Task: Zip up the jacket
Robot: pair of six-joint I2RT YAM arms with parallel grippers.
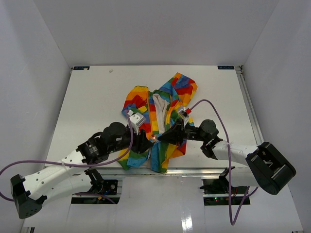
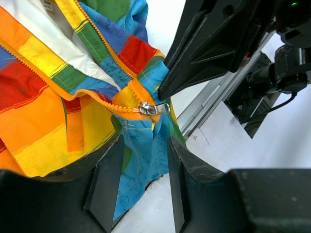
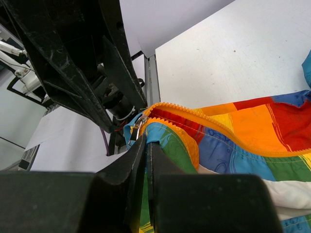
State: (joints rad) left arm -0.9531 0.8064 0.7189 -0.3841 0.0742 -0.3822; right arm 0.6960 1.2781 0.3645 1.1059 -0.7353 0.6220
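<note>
My right gripper (image 3: 145, 141) is clamped tight on the small rainbow patchwork fabric jacket (image 1: 182, 90), pinching the blue-green hem right beside the silver metal zipper slider (image 2: 153, 108). My left gripper (image 2: 143, 141), reaching in from 9 o'clock, stands parted, with blue cloth loose beyond its fingers. The jacket lies unzipped in the middle of the white desk (image 1: 97, 97), hem at 6 o'clock.

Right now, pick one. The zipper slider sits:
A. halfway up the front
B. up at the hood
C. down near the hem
C: the slider sits where the two open tracks meet, just above the hem of the jacket, and the front gapes open above it.
</note>
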